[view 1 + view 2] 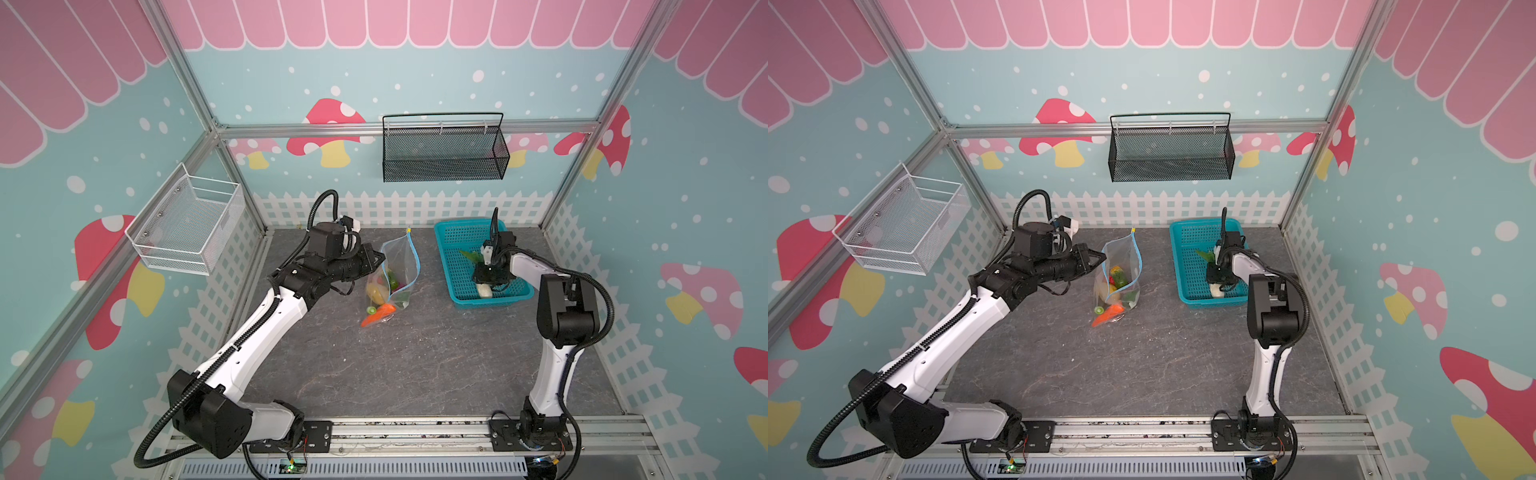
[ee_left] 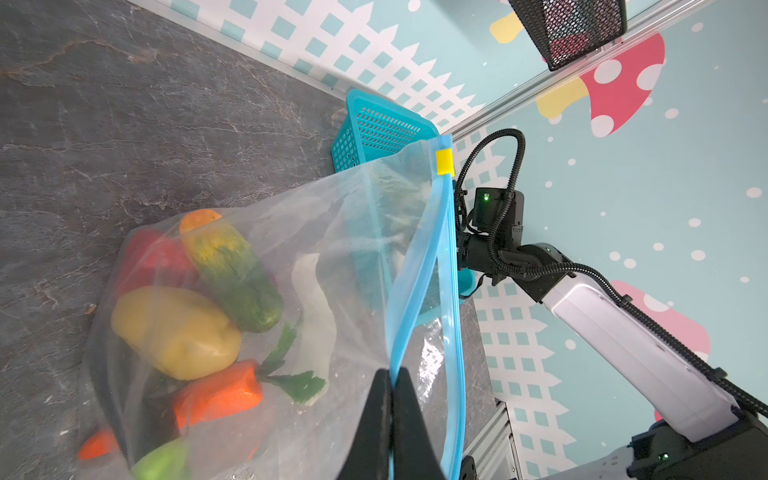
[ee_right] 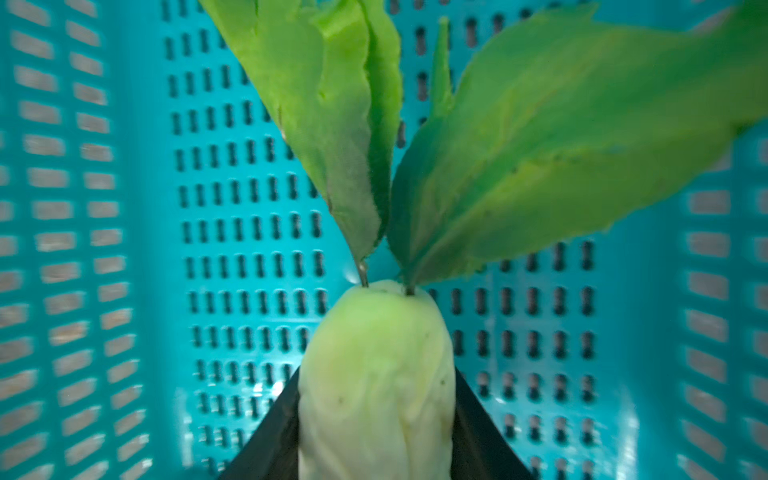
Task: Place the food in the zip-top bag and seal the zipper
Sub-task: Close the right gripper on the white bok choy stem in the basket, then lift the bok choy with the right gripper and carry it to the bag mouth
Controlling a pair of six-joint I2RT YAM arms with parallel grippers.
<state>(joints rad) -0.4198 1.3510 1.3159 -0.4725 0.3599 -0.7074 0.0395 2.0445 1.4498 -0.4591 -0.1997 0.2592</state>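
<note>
**Left pinches bag lip, right grips radish in basket**

Left arm reaches high over the tabletop (image 1: 415, 365). The left fingers (image 2: 374, 415) are pressed together on one lip of the zip-top bag (image 1: 400, 266) at the zipper (image 2: 451, 270), and the mouth gapes. The bag stands mid-tabletop with the carrot (image 2: 216, 395) and yellow piece (image 2: 174, 328) inside. Right arm is bent over, wrist pointing down into the turquoise basket (image 1: 457, 232). The right fingers (image 3: 274, 436) clamp the white radish (image 3: 376, 374) on both sides. The basket wall stands between radish and bag.

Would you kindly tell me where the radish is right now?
The radish is in the basket, right of the bag in both top views, inside the right claw.
</note>
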